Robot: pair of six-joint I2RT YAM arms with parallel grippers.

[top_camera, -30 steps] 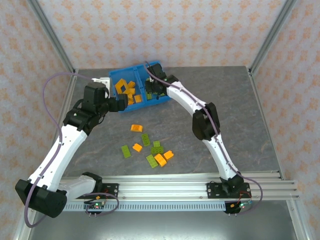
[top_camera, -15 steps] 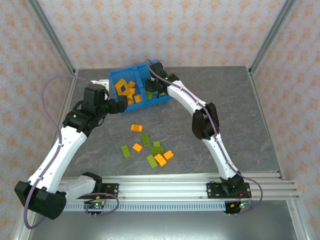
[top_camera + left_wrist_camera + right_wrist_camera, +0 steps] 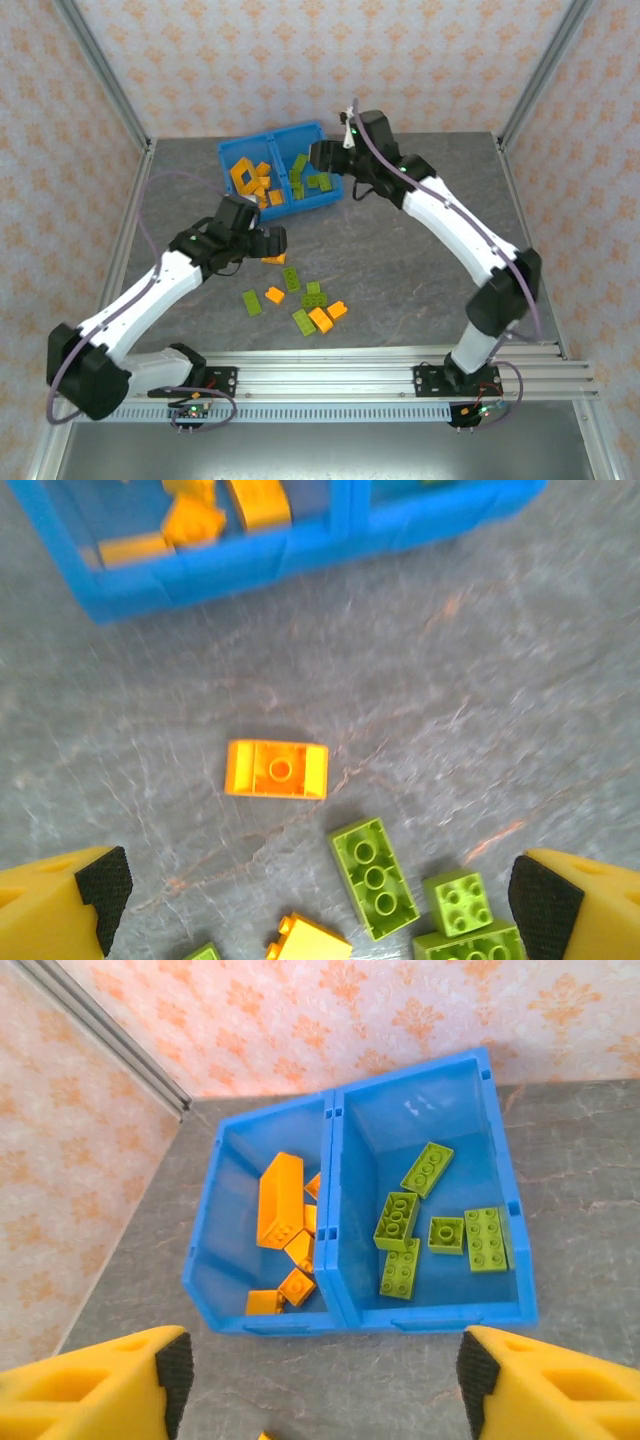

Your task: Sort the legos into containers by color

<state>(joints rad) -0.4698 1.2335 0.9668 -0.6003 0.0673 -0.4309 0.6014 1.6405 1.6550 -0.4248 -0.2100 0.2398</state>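
While several loose legos (image 3: 314,296) sit mid-table on the near side, left gripper (image 3: 318,895) hovers over them, jaws wide apart, empty. One orange brick (image 3: 277,769) lies just beyond its fingertips. Farther back is the blue bin (image 3: 335,1210): orange bricks (image 3: 280,1200) in the left compartment, green bricks (image 3: 397,1222) in the right. Right gripper (image 3: 322,1380) hangs above the bin, jaws spread, holding nothing.

Blue bin (image 3: 430,1317): orange legos (image 3: 280,1200) one compartment, green legos (image 3: 397,1220) other
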